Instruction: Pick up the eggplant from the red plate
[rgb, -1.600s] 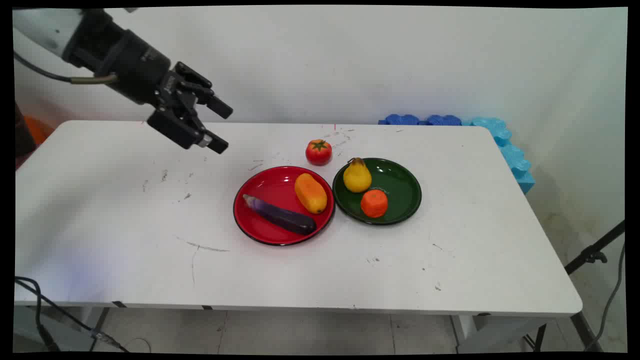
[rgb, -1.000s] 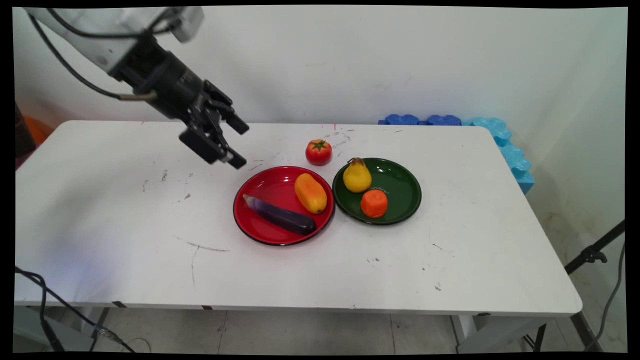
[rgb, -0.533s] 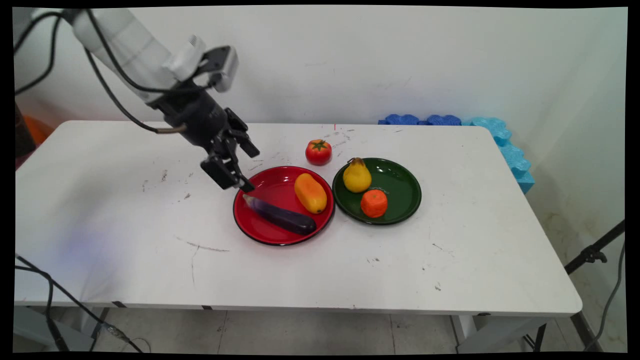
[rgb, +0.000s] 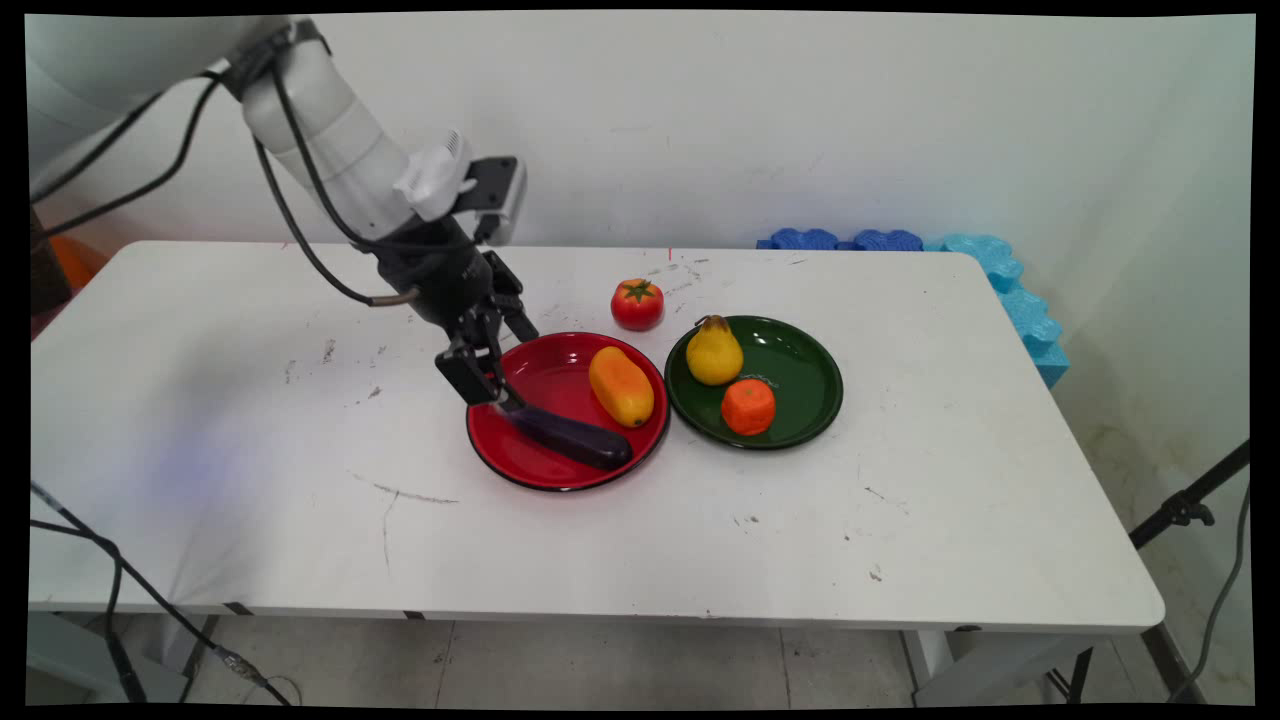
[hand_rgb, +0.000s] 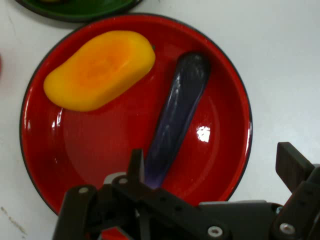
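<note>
Now we see the gripper (rgb: 500, 372) has come down from up high at the left & hangs right over the pale stem end of the eggplant (rgb: 565, 436), jaws wide, holding nothing. Eggplant lies flat in the red plate (rgb: 545, 475) w/ the mango (rgb: 621, 386) beside it; long way runs stem upper-left to dark tip lower-right.

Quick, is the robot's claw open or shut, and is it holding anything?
Gripper: open and holding nothing; its fingers are still well above the pale end of the eggplant lying in the red plate.
</note>
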